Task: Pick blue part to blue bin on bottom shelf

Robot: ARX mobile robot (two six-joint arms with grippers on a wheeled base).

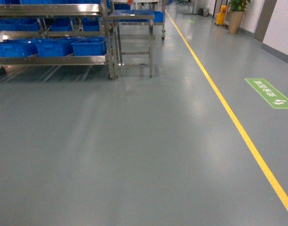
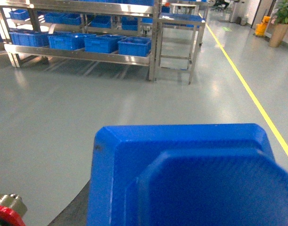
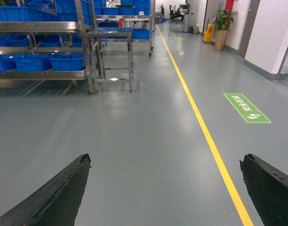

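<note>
Claws: right claw (image 3: 165,188) spreading wide, two dark fingers (image 3: 54,195) at frame corners, nothing between, hovering over grey floor (image 3: 148,141). Left claw state: part-closed, most likely on the blue part; large blue plastic part (image 2: 191,174) filling left wrist view. Stainless-steel rack (image 1: 54,60) standing far left, blue plastic bins (image 1: 89,46) sitting on its bottom shelf (image 1: 49,60), well apart from blue part. Yellow floor line (image 1: 238,127) running right.

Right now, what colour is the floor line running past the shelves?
Yellow; the floor line shows best in the head view.
</note>
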